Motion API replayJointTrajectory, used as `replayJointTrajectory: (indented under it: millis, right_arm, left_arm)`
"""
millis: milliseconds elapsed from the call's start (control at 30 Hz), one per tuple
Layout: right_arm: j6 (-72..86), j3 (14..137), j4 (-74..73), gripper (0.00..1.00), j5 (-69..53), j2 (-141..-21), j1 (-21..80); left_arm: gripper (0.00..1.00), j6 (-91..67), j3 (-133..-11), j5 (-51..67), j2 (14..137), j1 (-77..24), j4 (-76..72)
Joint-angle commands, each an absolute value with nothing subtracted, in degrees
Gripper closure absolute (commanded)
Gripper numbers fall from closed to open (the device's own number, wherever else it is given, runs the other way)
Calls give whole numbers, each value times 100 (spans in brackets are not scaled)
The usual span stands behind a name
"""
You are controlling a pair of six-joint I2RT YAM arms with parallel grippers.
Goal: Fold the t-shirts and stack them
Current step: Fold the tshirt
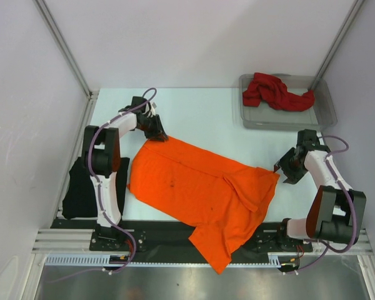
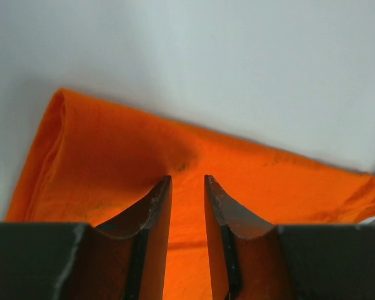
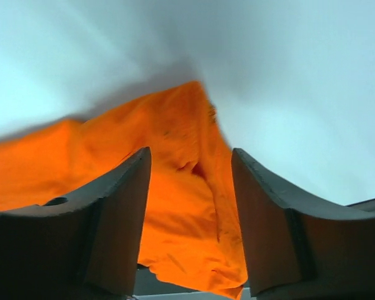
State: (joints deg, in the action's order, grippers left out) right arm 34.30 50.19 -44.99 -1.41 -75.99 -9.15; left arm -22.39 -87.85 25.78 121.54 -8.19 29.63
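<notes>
1. The tray (image 1: 322,120), of clear grey plastic, sat at the far right corner of the counter (image 1: 200,112).
2. In it lay the red shirt (image 1: 275,92), crumpled in a heap, with one end draped up onto the tray's left rim.
3. The orange shirt (image 1: 200,187) lay spread across the middle of the counter, running from far left to near right. A few small dark specks showed on it.
4. Its near end hung over the counter's near edge, between the two arm bases.
5. A flap of the same cloth lay folded over on its right side, near the right edge.
6. The black shirt (image 1: 80,187) lay at the left edge of the counter, partly behind the left arm and beside the orange shirt.
7. The left fingers (image 2: 151,215) were at the orange shirt's far left corner. They stood slightly parted, a narrow gap between them; orange cloth showed through the gap and just past the tips.
8. The right fingers (image 3: 120,206) were just beside the shirt's right edge, spread wide and released, holding nothing. In the right wrist view, rumpled orange cloth lay between and beyond them.
</notes>
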Motion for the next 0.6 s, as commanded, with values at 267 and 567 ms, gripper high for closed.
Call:
replayJointTrajectory:
  millis: [267,567]
  right_arm:
    - [3120,4693,-3604,50,-457,-8174,-1248]
    - [3059,4641,-3296,57,-369,-8525,-1301]
  left_arm:
    - [68,-2443,-9457,2602,12682,-747,2979]
    - [68,-2487,-9492,2593,12823,-651,3024]
